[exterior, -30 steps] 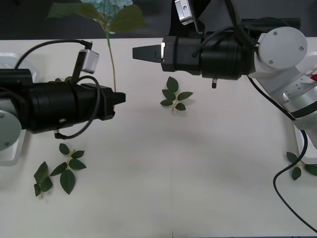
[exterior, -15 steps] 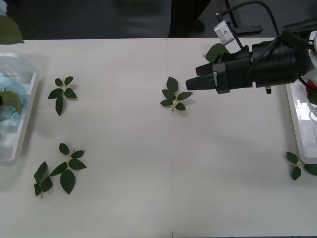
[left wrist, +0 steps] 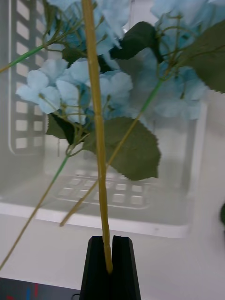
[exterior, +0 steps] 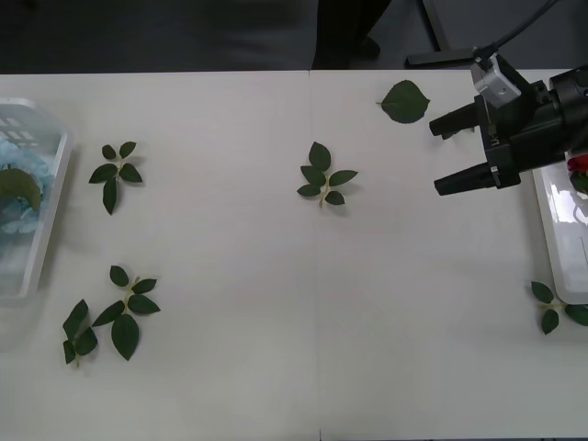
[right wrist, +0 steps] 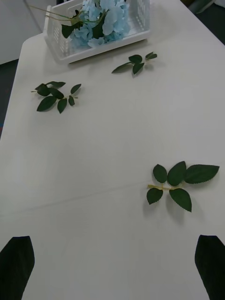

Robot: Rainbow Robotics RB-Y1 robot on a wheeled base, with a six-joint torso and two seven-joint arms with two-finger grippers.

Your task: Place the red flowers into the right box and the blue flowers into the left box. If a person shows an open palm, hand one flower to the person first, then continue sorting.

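While the left gripper [left wrist: 110, 267] pinches the yellow stem [left wrist: 96, 140] of a blue flower [left wrist: 93, 84] over the white left box [left wrist: 140, 220], the job looks close to done. Blue flowers [exterior: 16, 188] already lie in that box [exterior: 50, 211] at the table's left edge. Something red [exterior: 577, 165] shows in the right box [exterior: 556, 230]. The right gripper [exterior: 443, 154] hangs wide open and empty near it. Green leaf sprigs [exterior: 322, 175] lie on the table [exterior: 276, 367].

No words, numbers, brand marks or signs can be read anywhere. The white table [exterior: 276, 349] is blank, and the white basket [left wrist: 117, 220] bears only its grid of holes. No lettering shows on the right gripper [exterior: 441, 156].
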